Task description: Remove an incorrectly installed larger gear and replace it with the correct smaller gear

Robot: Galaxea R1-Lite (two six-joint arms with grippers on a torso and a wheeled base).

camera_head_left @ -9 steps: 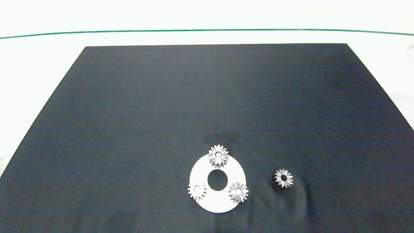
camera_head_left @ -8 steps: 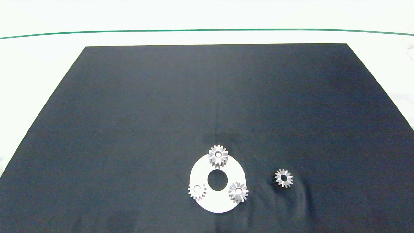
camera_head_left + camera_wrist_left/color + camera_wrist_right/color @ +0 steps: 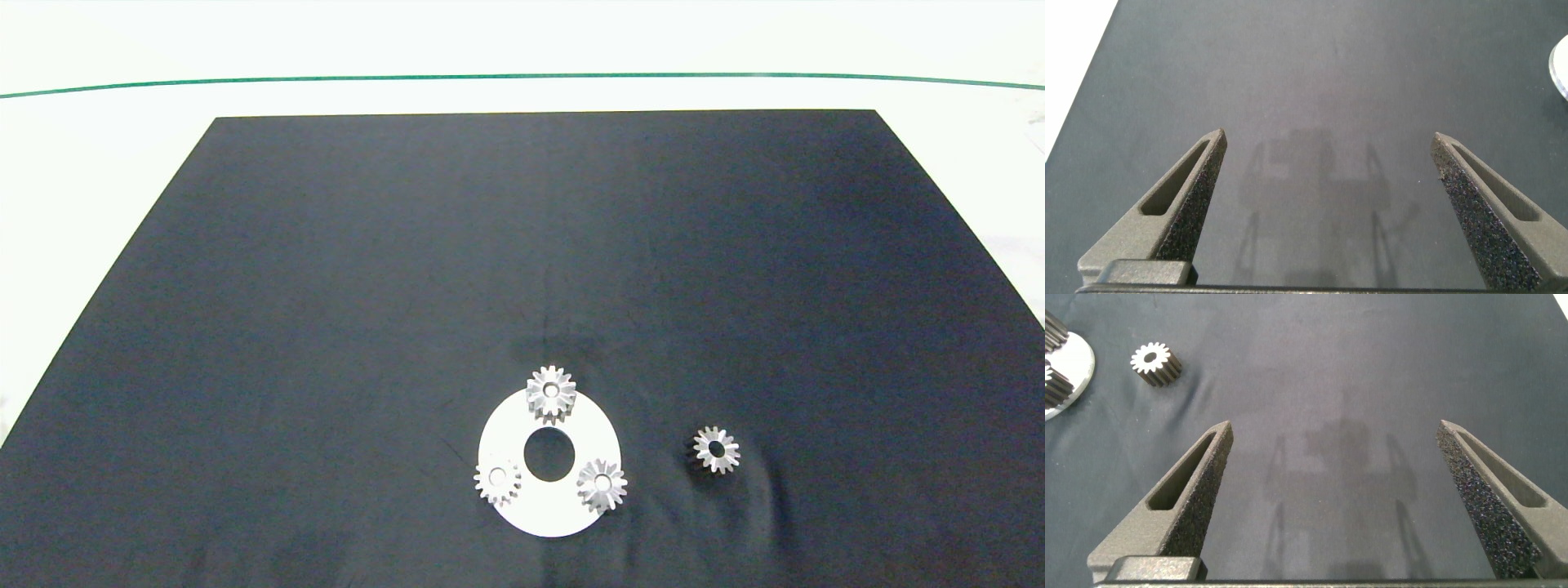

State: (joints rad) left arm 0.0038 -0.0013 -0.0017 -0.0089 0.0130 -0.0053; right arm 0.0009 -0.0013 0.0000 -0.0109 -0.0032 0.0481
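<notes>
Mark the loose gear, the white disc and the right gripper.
smaller gear (image 3: 704,447), head view, face beside its bore.
white disc (image 3: 506,441), head view, bare face beside its hole.
right gripper (image 3: 1334,425), right wrist view, midway between open fingers.

A: State the surface colours.
B: The worktop (image 3: 98,49) is white, crossed by one thin green line (image 3: 326,79). A plain black mat (image 3: 408,245) with no pattern covers most of it.

A: And the parts on the mat?
B: The round plate (image 3: 510,425) is plain white, and the black mat shows through its centre hole. The larger gear (image 3: 602,484) is bright silver. The smaller gear (image 3: 717,449) is also silver, with a dark bore. The two other gears (image 3: 551,392) on the plate are silver as well.

A: Claw colours?
B: The left claw (image 3: 1327,204) and the right claw (image 3: 1335,498) are both grey, and their inner pads (image 3: 1200,514) are black with a fine speckled texture.
</notes>
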